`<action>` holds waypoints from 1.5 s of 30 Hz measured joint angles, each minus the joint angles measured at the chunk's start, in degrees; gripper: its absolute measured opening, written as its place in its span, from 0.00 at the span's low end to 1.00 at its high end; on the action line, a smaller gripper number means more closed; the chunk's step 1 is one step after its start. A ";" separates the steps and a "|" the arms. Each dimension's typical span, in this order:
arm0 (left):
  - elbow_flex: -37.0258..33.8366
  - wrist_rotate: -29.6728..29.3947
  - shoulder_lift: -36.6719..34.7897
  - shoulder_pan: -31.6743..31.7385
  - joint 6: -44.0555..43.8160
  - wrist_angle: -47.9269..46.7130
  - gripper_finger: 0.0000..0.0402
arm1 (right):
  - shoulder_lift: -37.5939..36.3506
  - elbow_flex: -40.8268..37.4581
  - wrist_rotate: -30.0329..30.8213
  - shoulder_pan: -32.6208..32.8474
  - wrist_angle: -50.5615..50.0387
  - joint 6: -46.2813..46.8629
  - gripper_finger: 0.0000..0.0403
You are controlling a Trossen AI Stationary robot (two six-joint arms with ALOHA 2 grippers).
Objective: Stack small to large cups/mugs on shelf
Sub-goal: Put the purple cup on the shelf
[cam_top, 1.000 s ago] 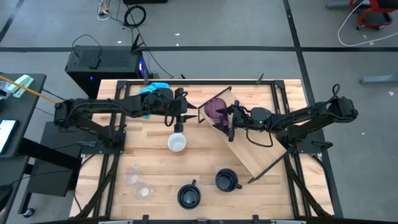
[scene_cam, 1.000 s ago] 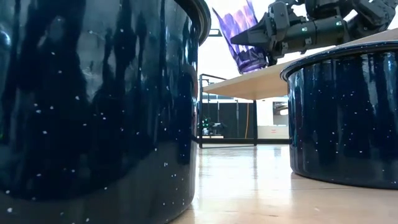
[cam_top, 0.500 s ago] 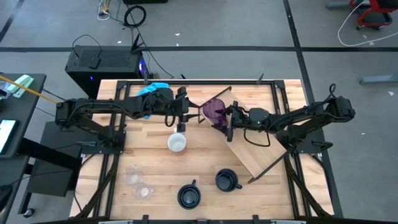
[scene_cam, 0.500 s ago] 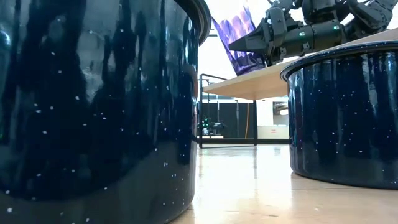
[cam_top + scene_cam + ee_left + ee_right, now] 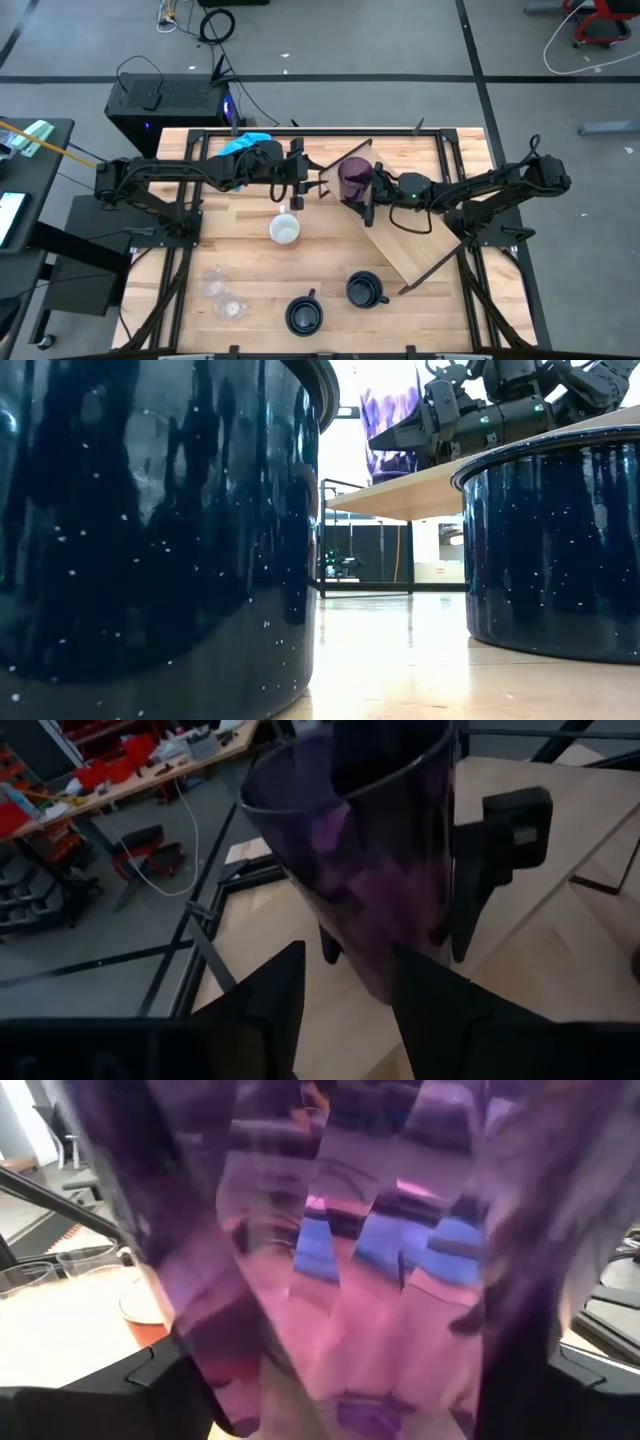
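Note:
The purple tumbler (image 5: 352, 178) stands upright, mouth up, over the far left end of the slanting shelf (image 5: 412, 238), with my right gripper (image 5: 360, 186) shut on it. It fills the right wrist view (image 5: 350, 1260). My left gripper (image 5: 300, 186) hovers just left of it, open, and the tumbler (image 5: 350, 850) stands ahead of its fingertips, which touch nothing. On the tabletop sit the white mug (image 5: 285, 230), two dark mugs (image 5: 303, 315) (image 5: 367, 290) and two clear glasses (image 5: 222, 295). My right gripper pinches the tumbler's side wall (image 5: 440, 890) between its two fingers (image 5: 485, 850), one on each side, about halfway down. The fingers come level from the table's right. The tumbler is upright; my left fingers hide its base, so whether it rests on the shelf cannot be told.
A bright blue cloth (image 5: 250, 143) lies at the table's far edge by the left arm. The shelf's thin black wire frame (image 5: 322, 185) runs between the two grippers. In the low view the dark mugs (image 5: 150, 530) (image 5: 550, 550) block most of the sight.
The purple tumbler has swung from leaning toward the table's left to upright between my right gripper's fingers. That gripper has kept its place and its hold.

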 joint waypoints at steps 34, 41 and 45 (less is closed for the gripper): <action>0.02 0.00 -10.36 0.31 -2.27 -13.76 0.34 | -3.98 9.97 -0.55 -3.20 -20.47 0.28 0.99; 0.02 0.04 -10.31 0.29 -2.08 -16.08 0.32 | -4.00 10.56 -1.61 -3.20 -21.43 0.35 0.99; 0.04 0.02 -11.57 0.29 -2.05 -16.11 0.33 | -4.62 10.58 -1.64 -3.20 -23.93 1.27 0.99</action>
